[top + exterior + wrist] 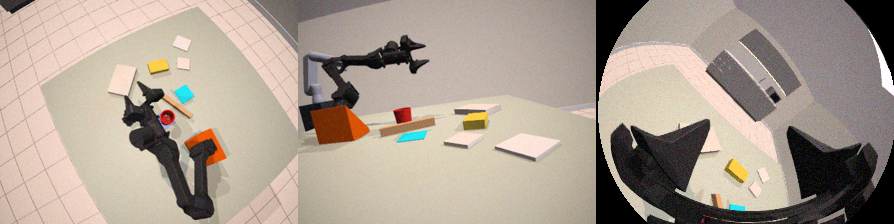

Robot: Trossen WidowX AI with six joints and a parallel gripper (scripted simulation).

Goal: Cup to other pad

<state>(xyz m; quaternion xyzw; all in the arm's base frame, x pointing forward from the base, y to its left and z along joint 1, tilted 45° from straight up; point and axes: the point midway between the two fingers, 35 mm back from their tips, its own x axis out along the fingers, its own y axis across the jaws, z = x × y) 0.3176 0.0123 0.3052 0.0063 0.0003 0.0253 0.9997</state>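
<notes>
The red cup (166, 117) (403, 115) stands upright on a small light-blue pad (170, 125), with coloured marbles inside it. The cyan pad (184, 93) (412, 136) (737, 207) lies flat beyond a wooden bar (178, 106) (407, 127) that sits between it and the cup. My gripper (133, 90) (426, 53) (749, 127) is open and empty. It hangs high in the air, well above the table and off to the side of the cup. Only a sliver of the cup shows in the wrist view.
An orange wedge (198, 137) (336, 124) stands near the arm's base. A yellow block (158, 66) (475, 121) (736, 169) and three white slabs (122, 79) (182, 43) (183, 63) lie farther out on the grey mat (241, 100).
</notes>
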